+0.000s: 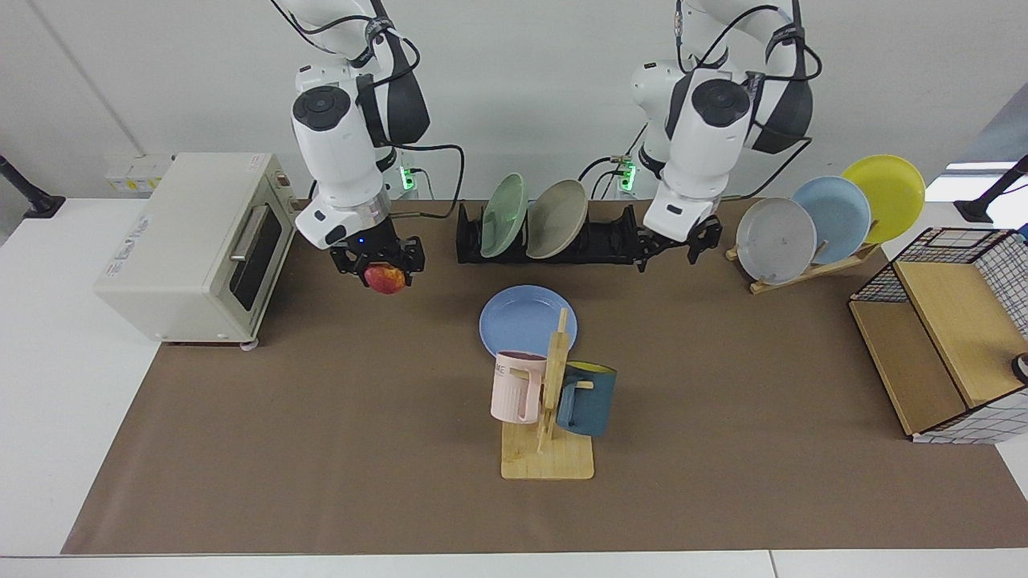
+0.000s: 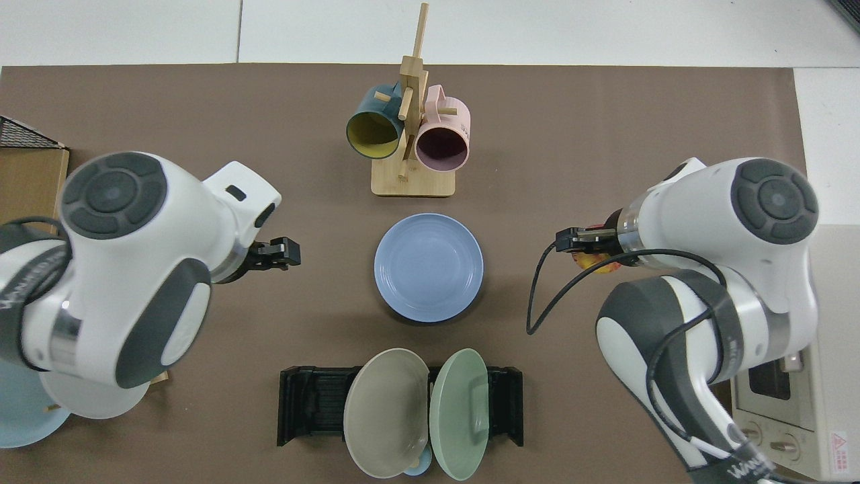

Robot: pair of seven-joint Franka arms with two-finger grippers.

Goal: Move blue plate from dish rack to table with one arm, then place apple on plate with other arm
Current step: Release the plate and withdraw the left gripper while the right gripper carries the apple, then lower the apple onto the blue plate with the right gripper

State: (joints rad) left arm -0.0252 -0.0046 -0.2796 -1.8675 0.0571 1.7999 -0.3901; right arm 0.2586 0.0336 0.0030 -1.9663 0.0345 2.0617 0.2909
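Blue plate (image 1: 522, 319) flat on table (image 1: 321, 449), one apple (image 1: 385, 278) in right gripper (image 1: 379, 269)

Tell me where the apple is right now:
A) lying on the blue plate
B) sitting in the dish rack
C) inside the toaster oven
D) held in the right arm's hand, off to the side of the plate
D: the right hand grips the apple above the mat, clear of the blue plate, which lies bare.

Robotics lab, staged as a kitchen: two white jointed arms (image 1: 337, 136) bolted behind a white table with brown mat (image 1: 321, 449), bare white wall, cream toaster oven (image 1: 193, 245), black slotted dish rack (image 1: 594, 241) (props, plainly arranged)
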